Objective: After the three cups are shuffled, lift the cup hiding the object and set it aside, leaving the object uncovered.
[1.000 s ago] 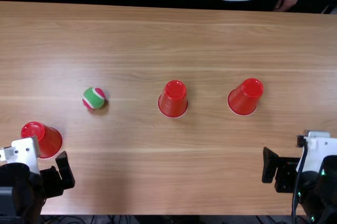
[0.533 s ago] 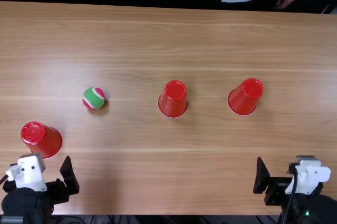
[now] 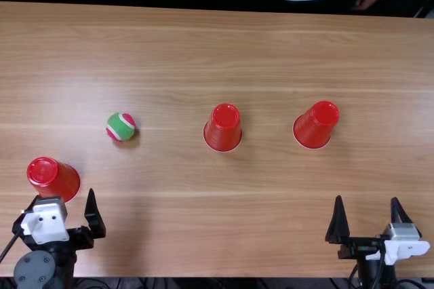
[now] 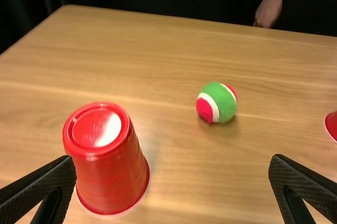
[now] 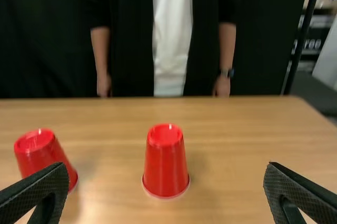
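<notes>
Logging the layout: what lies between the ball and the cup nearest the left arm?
Bare table: nothing lies between the ball and that cup, as the top and left wrist views show.

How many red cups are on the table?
3, all upside down. The left cup stands near the front edge of the table. The middle cup and the right cup stand farther back, side by side, apart. None seem hidden.
</notes>
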